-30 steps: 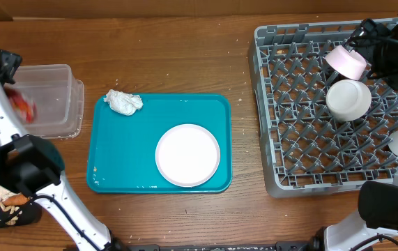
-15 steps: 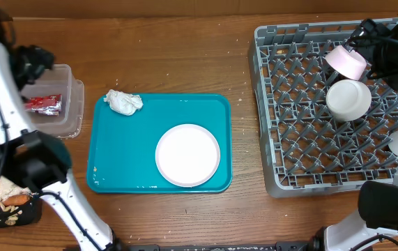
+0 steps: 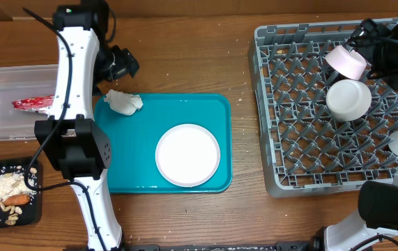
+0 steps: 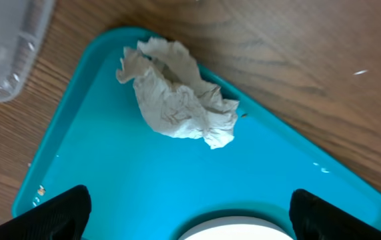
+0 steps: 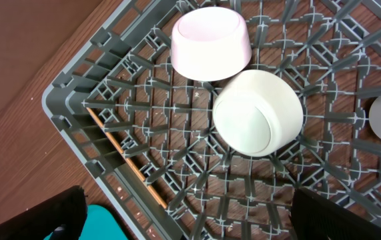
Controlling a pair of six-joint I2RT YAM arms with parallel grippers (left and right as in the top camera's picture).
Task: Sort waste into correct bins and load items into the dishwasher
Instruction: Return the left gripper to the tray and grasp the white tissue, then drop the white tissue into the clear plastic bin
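The wooden table carries a grey dish rack on the right and a teal tray in the middle. The left arm rises from its base beside the tray's left edge, reaches toward the far side of the table and folds back at the top. That puts the left gripper over bare wood just beyond the tray's far left corner. Its wrist camera looks down on that corner, and both fingertips sit at the frame's lower edges, spread wide with nothing between them.

The right arm hangs over the rack's far right part. The right gripper is likewise spread apart and empty.

A clear bin lies left of the tray, with a red wrapper inside. A black tray of food scraps sits nearer the front.

A white plate rests on the teal tray. In the rack, a white cup touches a pink bowl. A crumpled napkin lies in the tray's far left corner, just below the left gripper.
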